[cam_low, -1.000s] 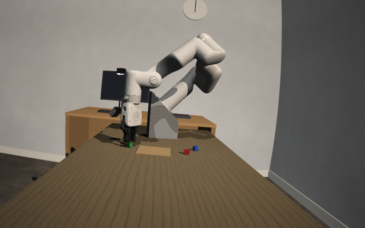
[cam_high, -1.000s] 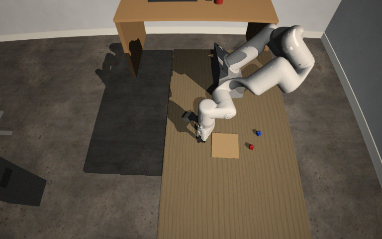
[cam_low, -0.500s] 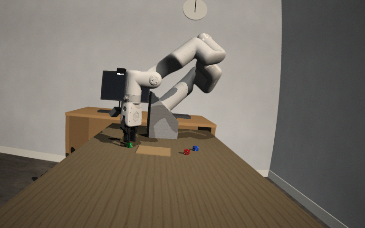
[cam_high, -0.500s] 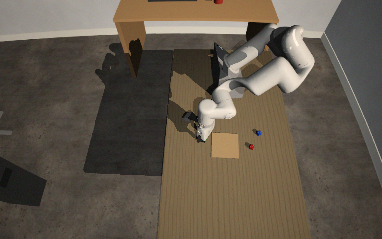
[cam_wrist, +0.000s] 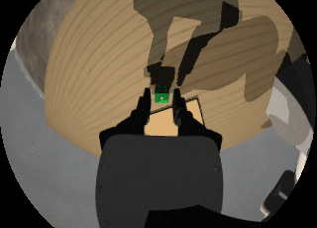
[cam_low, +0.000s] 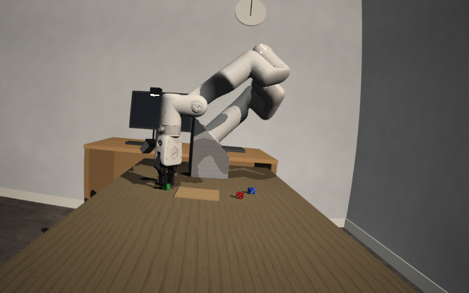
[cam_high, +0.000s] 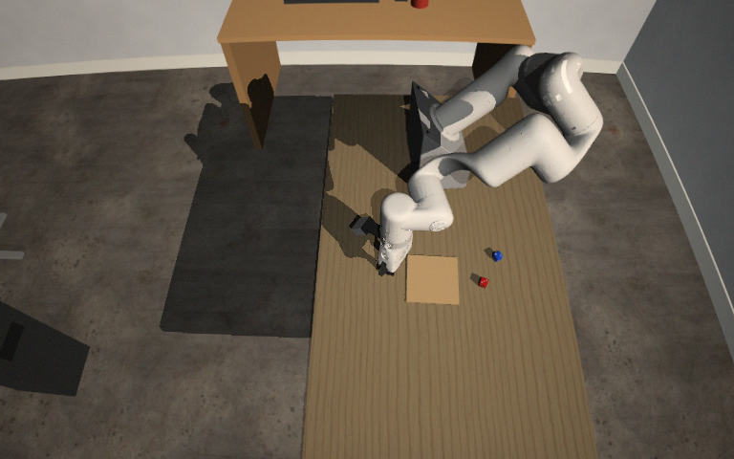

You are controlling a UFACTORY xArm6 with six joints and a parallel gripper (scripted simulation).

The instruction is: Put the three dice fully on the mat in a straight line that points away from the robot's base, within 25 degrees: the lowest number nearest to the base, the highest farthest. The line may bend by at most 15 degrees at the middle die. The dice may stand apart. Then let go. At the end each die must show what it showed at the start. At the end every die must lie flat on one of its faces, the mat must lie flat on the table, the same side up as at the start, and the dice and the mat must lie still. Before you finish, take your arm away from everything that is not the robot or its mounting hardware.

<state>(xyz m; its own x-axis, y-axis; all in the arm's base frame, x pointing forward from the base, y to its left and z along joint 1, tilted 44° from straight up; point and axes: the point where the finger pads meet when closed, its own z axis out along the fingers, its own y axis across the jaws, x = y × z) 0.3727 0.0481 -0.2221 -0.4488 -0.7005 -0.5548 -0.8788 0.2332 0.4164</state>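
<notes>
A small green die [cam_low: 165, 187] lies on the wooden table just left of the tan mat [cam_low: 196, 193]. My gripper [cam_low: 166, 181] points straight down over it. In the wrist view the green die [cam_wrist: 160, 96] sits between the fingertips of the gripper [cam_wrist: 160, 105] with a gap on each side, so the fingers are partly open and not pressing on it. In the overhead view the gripper [cam_high: 385, 270] hides the green die beside the mat [cam_high: 432, 279]. The red die [cam_high: 483, 282] and the blue die [cam_high: 496, 255] lie on the table right of the mat, apart from it.
The robot's grey base pedestal [cam_low: 207, 155] stands at the table's far end behind the mat. A wooden desk [cam_high: 374, 28] with a monitor [cam_low: 146, 110] stands beyond it. The table's left edge [cam_high: 318, 255] runs close to the gripper.
</notes>
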